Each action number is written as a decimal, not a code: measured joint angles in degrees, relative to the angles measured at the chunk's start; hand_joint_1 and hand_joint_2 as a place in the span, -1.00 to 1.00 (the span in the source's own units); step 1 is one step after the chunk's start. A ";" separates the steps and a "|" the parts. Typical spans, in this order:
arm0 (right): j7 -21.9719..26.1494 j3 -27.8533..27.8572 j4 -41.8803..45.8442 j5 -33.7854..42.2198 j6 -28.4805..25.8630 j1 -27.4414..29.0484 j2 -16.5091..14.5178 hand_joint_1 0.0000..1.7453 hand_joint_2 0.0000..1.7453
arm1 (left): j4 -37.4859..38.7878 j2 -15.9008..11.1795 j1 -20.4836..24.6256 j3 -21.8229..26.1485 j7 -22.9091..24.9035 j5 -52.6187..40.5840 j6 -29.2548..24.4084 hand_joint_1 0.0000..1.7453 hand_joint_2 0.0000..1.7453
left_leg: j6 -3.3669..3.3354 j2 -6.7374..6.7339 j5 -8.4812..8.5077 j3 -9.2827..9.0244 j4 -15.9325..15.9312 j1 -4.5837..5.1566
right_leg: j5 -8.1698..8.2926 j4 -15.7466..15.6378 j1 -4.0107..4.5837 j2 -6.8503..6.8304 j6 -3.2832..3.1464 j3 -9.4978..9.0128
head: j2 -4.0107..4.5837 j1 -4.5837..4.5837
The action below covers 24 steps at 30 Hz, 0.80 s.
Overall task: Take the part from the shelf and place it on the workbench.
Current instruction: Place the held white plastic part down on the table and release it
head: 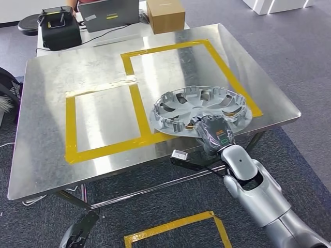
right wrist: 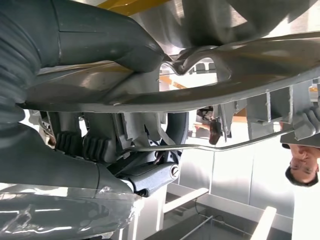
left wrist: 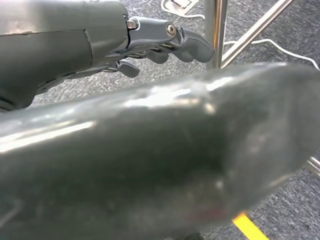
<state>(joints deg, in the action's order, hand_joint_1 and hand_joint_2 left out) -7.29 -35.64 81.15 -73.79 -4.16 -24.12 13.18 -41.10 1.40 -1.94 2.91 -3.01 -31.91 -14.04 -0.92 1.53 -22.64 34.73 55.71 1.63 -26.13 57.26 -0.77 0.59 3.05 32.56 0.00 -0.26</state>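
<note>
1. While the head view looks down on the shiny metal surface (head: 50,134), the right robot hand (head: 212,133) grips the near rim of the silver spoked plastic wheel cover (head: 201,109), which sits at the surface's near right edge, inside the larger yellow tape rectangle (head: 219,64). Whether the cover rests fully on the metal or is partly carried I cannot tell; my guess is that the rim grip keeps it level for setting down inside the marked zone. A smaller yellow tape square (head: 71,129) lies toward the left edge. The left robot hand (head: 78,232) hangs low below the near edge.

2. Seen from the left wrist view, the left robot hand (left wrist: 166,42) holds nothing, its fingers loosely extended near a metal leg (left wrist: 215,30) of the surface, above grey carpet.

3. Shown close by the right wrist view, the right robot hand (right wrist: 113,145) has its thumb on one face of the wheel cover (right wrist: 241,75) and fingers on the ribbed other face, clamping the rim.
</note>
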 joint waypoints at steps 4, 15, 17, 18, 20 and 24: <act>-0.20 -0.42 -0.12 0.53 -0.07 -0.24 -0.12 1.00 1.00 | 0.17 -0.13 0.00 -0.01 -0.83 0.91 -0.01 -1.00 -1.00 | 0.00 0.00 0.00 0.04 0.00 0.00 | 0.00 0.00 0.00 0.00 0.00 0.04 | 0.00 0.00; -0.22 -0.81 -0.34 1.05 -0.15 -0.48 -0.27 1.00 1.00 | 0.72 -0.29 0.05 -0.69 -2.00 1.47 0.59 -1.00 -1.00 | 0.00 0.00 -0.01 0.07 0.00 0.00 | 0.00 -0.01 0.00 0.01 0.00 0.08 | 0.00 0.00; -0.22 -0.82 -0.35 1.05 -0.16 -0.48 -0.28 1.00 1.00 | 0.76 -0.31 0.05 -0.80 -2.00 1.55 0.60 -1.00 -1.00 | 0.00 0.00 -0.01 0.08 0.00 0.00 | 0.00 -0.01 0.00 0.01 0.00 0.08 | 0.00 0.00; -0.22 -0.83 -0.36 1.05 -0.16 -0.48 -0.29 1.00 1.00 | 0.78 -0.32 0.05 -0.85 -2.00 1.58 0.60 -1.00 -1.00 | 0.00 0.00 -0.01 0.08 0.00 0.00 | 0.00 -0.01 0.00 0.01 0.00 0.08 | 0.00 0.00; -0.23 -0.84 -0.37 1.05 -0.16 -0.48 -0.29 1.00 1.00 | 0.81 -0.33 0.05 -0.91 -2.00 1.59 0.60 -1.00 -1.00 | 0.00 0.00 -0.01 0.07 0.00 0.00 | 0.00 -0.01 0.00 0.01 0.00 0.08 | 0.00 0.00; -0.23 -0.84 -0.38 1.06 -0.16 -0.48 -0.29 1.00 1.00 | 0.83 -0.39 0.05 -0.95 -2.00 1.59 0.60 -1.00 -1.00 | 0.00 0.00 -0.01 0.07 0.00 0.00 | 0.00 -0.01 0.00 0.01 0.00 0.08 | 0.00 0.00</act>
<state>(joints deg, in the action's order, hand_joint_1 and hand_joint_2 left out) -7.52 -36.48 80.77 -72.73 -4.33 -24.60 12.90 -40.27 1.01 -1.89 1.96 -5.01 -30.32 -13.44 -0.92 1.53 -22.65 34.80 55.71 1.63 -26.13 57.25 -0.77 0.60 3.05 32.64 0.00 -0.26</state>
